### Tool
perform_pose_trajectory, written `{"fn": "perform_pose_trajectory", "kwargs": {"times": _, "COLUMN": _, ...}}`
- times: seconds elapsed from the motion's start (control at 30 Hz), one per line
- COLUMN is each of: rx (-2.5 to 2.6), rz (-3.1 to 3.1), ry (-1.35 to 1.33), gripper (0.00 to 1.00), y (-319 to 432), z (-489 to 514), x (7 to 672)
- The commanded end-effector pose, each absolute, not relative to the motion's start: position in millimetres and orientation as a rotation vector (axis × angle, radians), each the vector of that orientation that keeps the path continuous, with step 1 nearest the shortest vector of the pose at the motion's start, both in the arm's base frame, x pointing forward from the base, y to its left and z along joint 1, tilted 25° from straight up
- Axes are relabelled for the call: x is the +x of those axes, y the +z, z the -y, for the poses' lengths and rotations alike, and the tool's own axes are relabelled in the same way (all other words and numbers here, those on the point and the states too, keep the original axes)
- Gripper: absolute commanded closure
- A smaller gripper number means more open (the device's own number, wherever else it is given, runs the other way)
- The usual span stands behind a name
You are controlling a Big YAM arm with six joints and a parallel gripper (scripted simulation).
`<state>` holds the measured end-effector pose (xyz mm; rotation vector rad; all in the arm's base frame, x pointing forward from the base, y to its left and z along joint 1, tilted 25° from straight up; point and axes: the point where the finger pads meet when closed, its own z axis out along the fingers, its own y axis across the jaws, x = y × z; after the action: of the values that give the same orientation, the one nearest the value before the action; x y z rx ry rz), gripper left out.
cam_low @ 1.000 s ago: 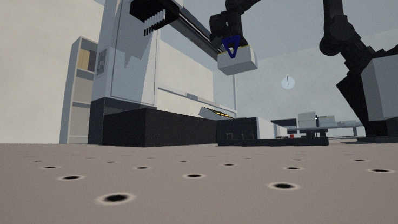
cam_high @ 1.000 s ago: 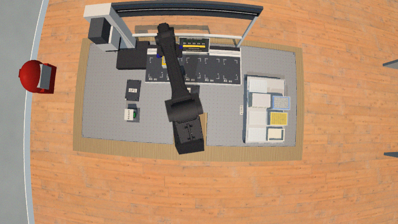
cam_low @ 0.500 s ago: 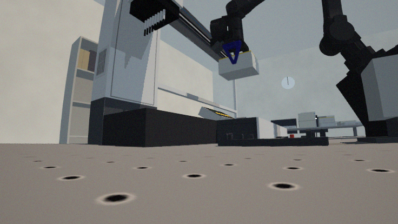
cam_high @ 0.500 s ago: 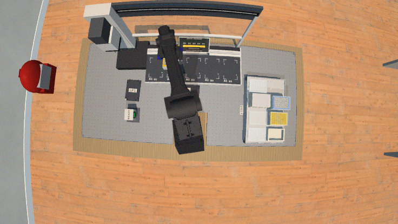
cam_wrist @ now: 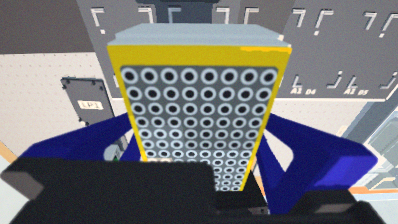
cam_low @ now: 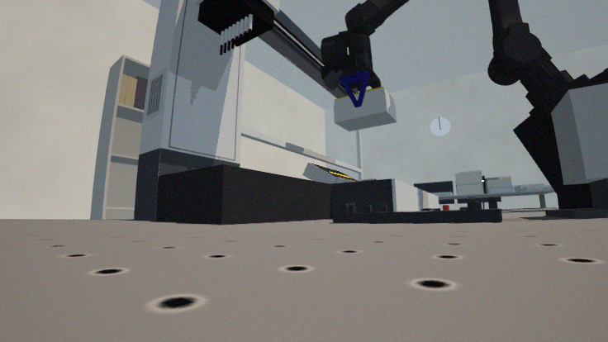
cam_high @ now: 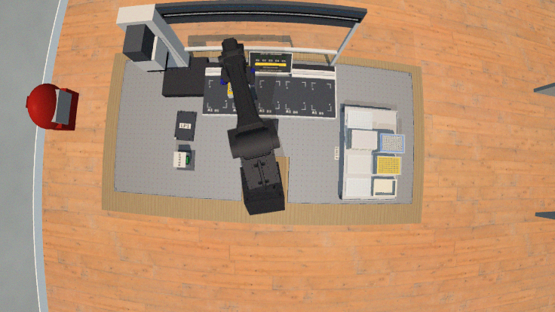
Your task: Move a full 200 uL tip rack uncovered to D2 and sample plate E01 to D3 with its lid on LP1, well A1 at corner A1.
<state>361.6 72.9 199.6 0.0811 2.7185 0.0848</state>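
Observation:
My gripper (cam_wrist: 198,111) is shut on a yellow-rimmed tip rack (cam_wrist: 200,115) with no cover, full of pale tip rings on a grey field. I hold it high above the dark deck (cam_high: 269,96), over its left part near D2; it shows in the low side view as a grey block (cam_low: 364,111) between the blue fingers (cam_low: 356,91). In the top view the arm (cam_high: 242,93) hides most of the rack; a bit of yellow (cam_high: 229,89) shows. Lid park LP1 (cam_high: 185,122) lies left of the arm, empty. The READY key (cam_high: 183,159) sits below it.
The SHELF (cam_high: 369,151) at the right holds several white covered items, a blue-rimmed rack (cam_high: 391,142), a yellow-plated rack (cam_high: 387,164) and a cream item (cam_high: 383,187). The handler's gantry (cam_high: 256,11) and pipette head (cam_low: 235,19) stand over the deck's back.

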Motion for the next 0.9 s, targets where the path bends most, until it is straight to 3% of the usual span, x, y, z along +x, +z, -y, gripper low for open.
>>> {"fn": "perform_pose_trajectory", "kwargs": {"times": 0.0, "rx": 0.075, "rz": -2.680, "ry": 0.096, "gripper": 1.00, "y": 206, "z": -72, "x": 366}}
{"fn": "perform_pose_trajectory", "kwargs": {"times": 0.87, "rx": 0.073, "rz": -2.671, "ry": 0.098, "gripper": 1.00, "y": 177, "z": -74, "x": 384}}
